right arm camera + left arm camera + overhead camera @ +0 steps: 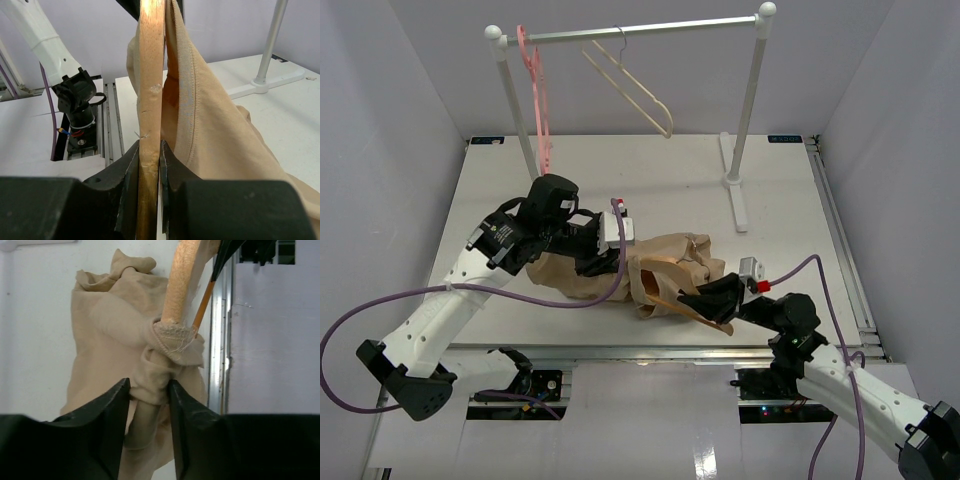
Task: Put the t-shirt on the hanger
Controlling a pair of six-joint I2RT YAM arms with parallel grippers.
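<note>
The tan t-shirt (665, 260) lies bunched on the table, partly drawn over the light brown wooden hanger (672, 300). My right gripper (705, 297) is shut on the hanger's wooden arm (151, 100), with shirt cloth (210, 115) draped beside it. My left gripper (608, 262) is closing on a bunched fold of the t-shirt (150, 385), just below the collar ring around the hanger arm (182, 285). The hanger's hook is hidden.
A white garment rail (630, 33) stands at the back with a pink plastic hanger (538, 100) and a pale cream hanger (635, 90). Its right post and foot (738, 185) stand on the table. The table's front edge (650, 350) lies close to the hanger.
</note>
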